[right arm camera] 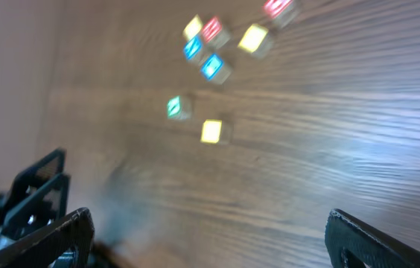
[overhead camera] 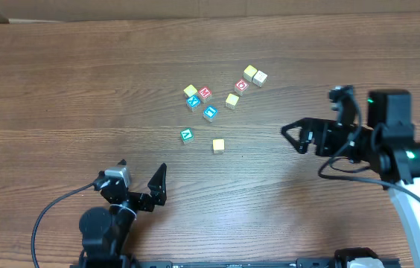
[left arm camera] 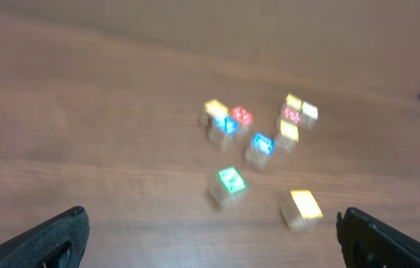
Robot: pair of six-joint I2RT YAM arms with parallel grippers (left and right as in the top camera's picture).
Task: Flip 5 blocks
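Several small wooden blocks lie scattered at the table's middle. A green-teal block (overhead camera: pixel 186 135) (left arm camera: pixel 231 181) (right arm camera: pixel 176 106) and a pale yellow block (overhead camera: pixel 218 146) (left arm camera: pixel 303 205) (right arm camera: pixel 211 131) lie nearest the front. Behind them are two blue blocks (overhead camera: pixel 210 113) (overhead camera: pixel 193 102), a red block (overhead camera: pixel 205 93) and further yellow and red ones up to a cream block (overhead camera: pixel 261 77). My left gripper (overhead camera: pixel 143 167) (left arm camera: pixel 210 246) stands open in front of the blocks, holding nothing. My right gripper (overhead camera: pixel 313 117) (right arm camera: pixel 210 242) is open and holding nothing to their right.
The wooden table (overhead camera: pixel 61 89) runs well beyond the blocks on all sides. A pale surface borders the table's far edge (overhead camera: pixel 195 7). In the right wrist view the left arm (right arm camera: pixel 35 190) shows at the lower left. A cable (overhead camera: pixel 53 208) trails from the left arm.
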